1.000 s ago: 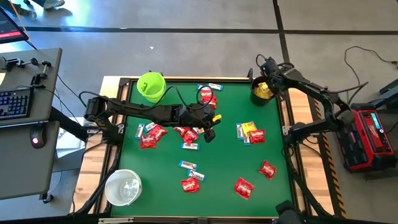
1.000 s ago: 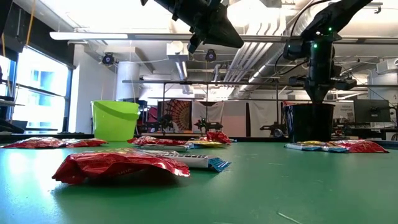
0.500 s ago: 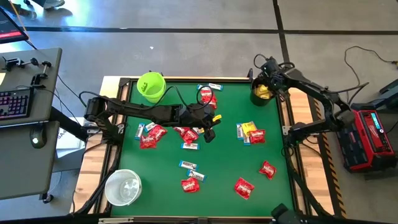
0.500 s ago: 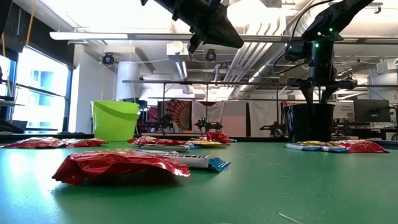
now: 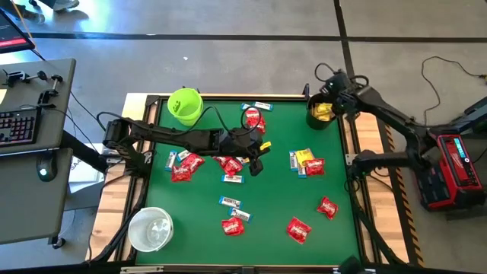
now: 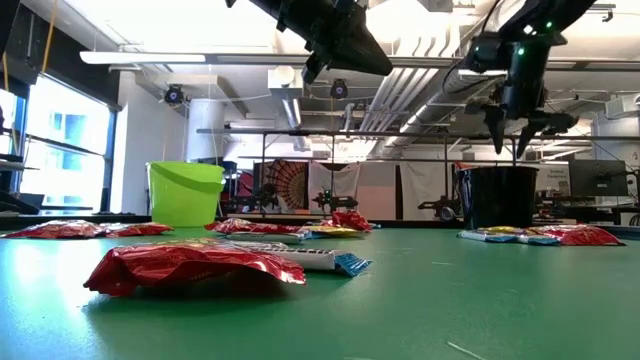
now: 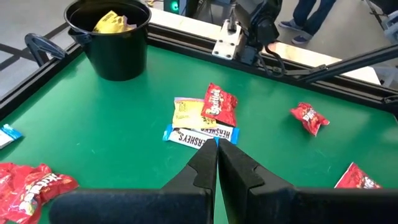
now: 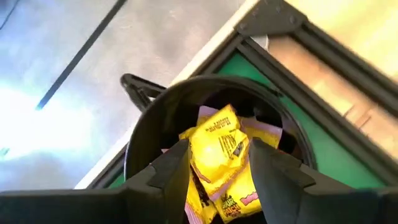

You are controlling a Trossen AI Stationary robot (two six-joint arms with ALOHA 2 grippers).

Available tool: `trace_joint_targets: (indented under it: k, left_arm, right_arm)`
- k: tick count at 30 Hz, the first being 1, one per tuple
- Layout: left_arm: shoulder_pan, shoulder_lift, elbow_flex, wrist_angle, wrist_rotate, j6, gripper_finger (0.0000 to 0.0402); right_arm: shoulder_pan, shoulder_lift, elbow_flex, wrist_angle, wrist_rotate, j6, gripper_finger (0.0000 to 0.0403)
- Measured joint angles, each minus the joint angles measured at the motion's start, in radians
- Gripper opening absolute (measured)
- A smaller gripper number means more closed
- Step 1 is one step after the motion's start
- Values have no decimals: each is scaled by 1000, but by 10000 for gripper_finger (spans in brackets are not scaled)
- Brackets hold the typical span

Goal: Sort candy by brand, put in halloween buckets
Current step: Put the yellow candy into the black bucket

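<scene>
1. Dark right gripper (image 6: 510,150) hangs above the black bucket (image 5: 319,113) at upper right of the high view, fingers apart, holding nothing.
2. We see yellow packets (image 8: 217,149) inside that bucket.
3. Left gripper (image 5: 257,161) hovers mid-table, fingers pressed together, empty.
4. Red packets (image 5: 298,229), white-and-blue bars (image 5: 234,215) scattered on the green table (image 5: 274,190).
5. Lime green bucket (image 5: 185,106) upper left, white bucket (image 5: 150,230) lower left.

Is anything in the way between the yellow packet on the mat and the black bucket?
Nothing visible. Between the yellow packet and the black bucket lies only bare green mat; the right end effector hangs open above the bucket's mouth.
</scene>
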Motion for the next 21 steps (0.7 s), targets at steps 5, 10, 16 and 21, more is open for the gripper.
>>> trace_joint_targets:
  k: [5, 10, 16, 21]
  left_arm:
    - [0, 0, 0, -1, 0, 13, 7]
    - [0, 0, 0, -28, 16, 22, 7]
    - [-1, 0, 0, -159, 27, 43, 8]
    - [-3, 0, 0, -268, 27, 22, 18]
  right_arm:
    - [20, -43, 0, 6, 3, -281, 130]
    - [94, -67, 0, 45, -57, -658, 56]
    - [236, -139, 1, 47, -87, -780, 10]
    - [308, -191, 1, 46, -29, -788, 2]
